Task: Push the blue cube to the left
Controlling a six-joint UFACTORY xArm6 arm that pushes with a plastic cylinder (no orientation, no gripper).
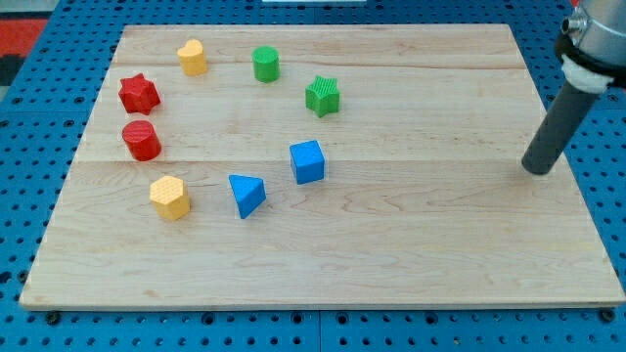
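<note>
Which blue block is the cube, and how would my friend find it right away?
Start at the wooden board and find the ring of coloured blocks on the view's left half. The blue cube sits at the ring's lower right, below the green star. Its only blue neighbour, the blue triangular block, is wedge-shaped, while the cube has flat square faces. My tip is far to its right.

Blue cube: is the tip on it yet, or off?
Off. My tip rests on the board far toward the view's right of the blue cube, with bare wood between them.
</note>
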